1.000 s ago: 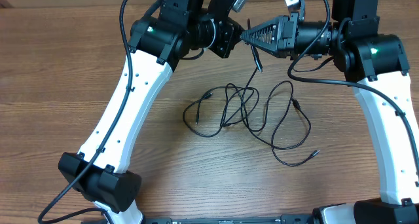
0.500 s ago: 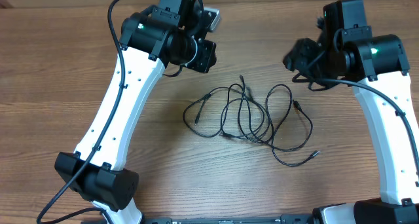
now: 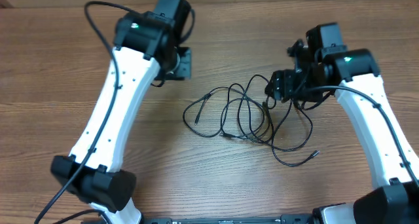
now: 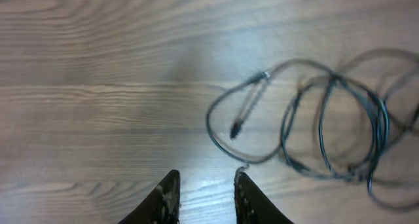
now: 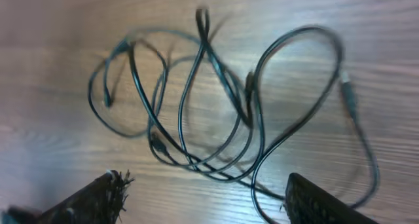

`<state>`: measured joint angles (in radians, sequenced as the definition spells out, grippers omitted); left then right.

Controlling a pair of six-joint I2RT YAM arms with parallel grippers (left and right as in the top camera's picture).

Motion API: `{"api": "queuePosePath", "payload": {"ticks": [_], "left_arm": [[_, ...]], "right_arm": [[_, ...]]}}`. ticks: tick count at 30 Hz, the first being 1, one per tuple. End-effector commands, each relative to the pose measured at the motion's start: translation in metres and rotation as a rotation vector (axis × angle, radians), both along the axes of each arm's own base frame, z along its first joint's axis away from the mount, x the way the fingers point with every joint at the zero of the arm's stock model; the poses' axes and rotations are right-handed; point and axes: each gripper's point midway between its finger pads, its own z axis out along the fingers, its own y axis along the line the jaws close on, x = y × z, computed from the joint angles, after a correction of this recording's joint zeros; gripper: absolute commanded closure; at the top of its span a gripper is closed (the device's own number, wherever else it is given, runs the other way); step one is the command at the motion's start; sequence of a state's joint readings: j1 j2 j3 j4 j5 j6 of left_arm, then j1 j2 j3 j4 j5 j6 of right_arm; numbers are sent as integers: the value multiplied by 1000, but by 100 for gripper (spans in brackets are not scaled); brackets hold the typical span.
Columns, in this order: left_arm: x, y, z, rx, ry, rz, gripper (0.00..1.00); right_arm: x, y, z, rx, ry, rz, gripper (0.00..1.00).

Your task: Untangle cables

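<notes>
Now we see the thin black cables (image 3: 245, 116), tipped with small silver plugs, lying in loose overlapping loops on the brown wood-grain tabletop (image 3: 52, 67), between our two white-and-black arms. Our left gripper (image 4: 204, 190) hangs over bare wood just beside the left edge of the tangle. Its two dark fingers stand a modest gap apart, and nothing sits between them. From overhead, the left gripper (image 3: 181, 63) is up and to the left of the loops, apart from them. Our right gripper (image 5: 206, 194) is spread wide, with its fingers at the two bottom corners of the wrist view. It holds nothing, and the tangle spreads out ahead of it. From overhead, the right gripper (image 3: 278, 86) hovers over the upper right part of the tangle and hides part of one loop. It does not touch the cord. One plug end (image 3: 315, 153) trails out to the lower right.
</notes>
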<state>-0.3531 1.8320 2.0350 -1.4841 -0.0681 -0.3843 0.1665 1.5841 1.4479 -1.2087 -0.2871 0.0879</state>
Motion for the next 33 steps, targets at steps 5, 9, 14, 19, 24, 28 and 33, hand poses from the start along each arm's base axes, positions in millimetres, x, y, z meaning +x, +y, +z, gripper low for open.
{"api": "queuePosePath", "payload": {"ticks": [5,9,14,19,24,28,33], "left_arm": [[-7,61,57,-64,-164,249,46],[-10,71,54,-52,-140,276,33],[-11,71,53,-51,-137,275,32],[-12,71,53,-50,-134,275,30],[-12,70,53,-53,-132,274,30],[-12,70,53,-57,-131,272,27],[-12,70,53,-57,-131,273,26]], "right_arm": [[-7,43,-52,-20,-95,250,23],[2,59,-67,-99,-199,294,28],[9,66,-82,-106,-253,262,32],[0,67,-107,-76,-208,237,36],[-6,78,-121,-13,-167,253,74],[-6,98,-101,101,-173,293,96],[27,115,20,154,-300,299,96]]}}
